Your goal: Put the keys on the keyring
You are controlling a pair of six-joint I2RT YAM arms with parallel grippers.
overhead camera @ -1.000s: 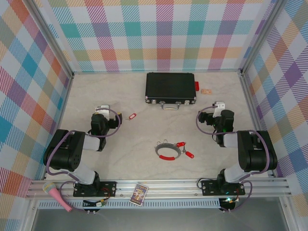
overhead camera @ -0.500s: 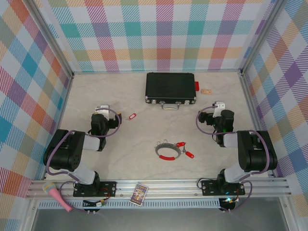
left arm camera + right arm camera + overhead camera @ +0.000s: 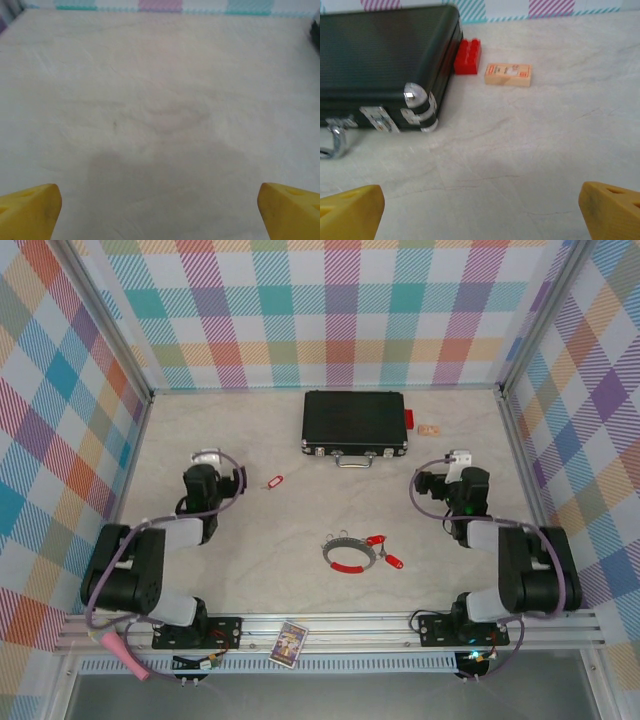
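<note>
Marbled table [image 3: 250, 540] is holding everything, and you are sitting at the opening step with nothing gripped yet. Left gripper [image 3: 160, 212] and right gripper [image 3: 480, 212] are hanging empty, jaws spread wide. Keyring [image 3: 348, 554], silver wire with a red sleeve, is lying flat at centre. Two keys [image 3: 376, 539] are resting just beside its right edge, and a third key [image 3: 274, 482] is lying nearer your left arm. Next move is likely calling for a fine pinch on one red tag.
</note>
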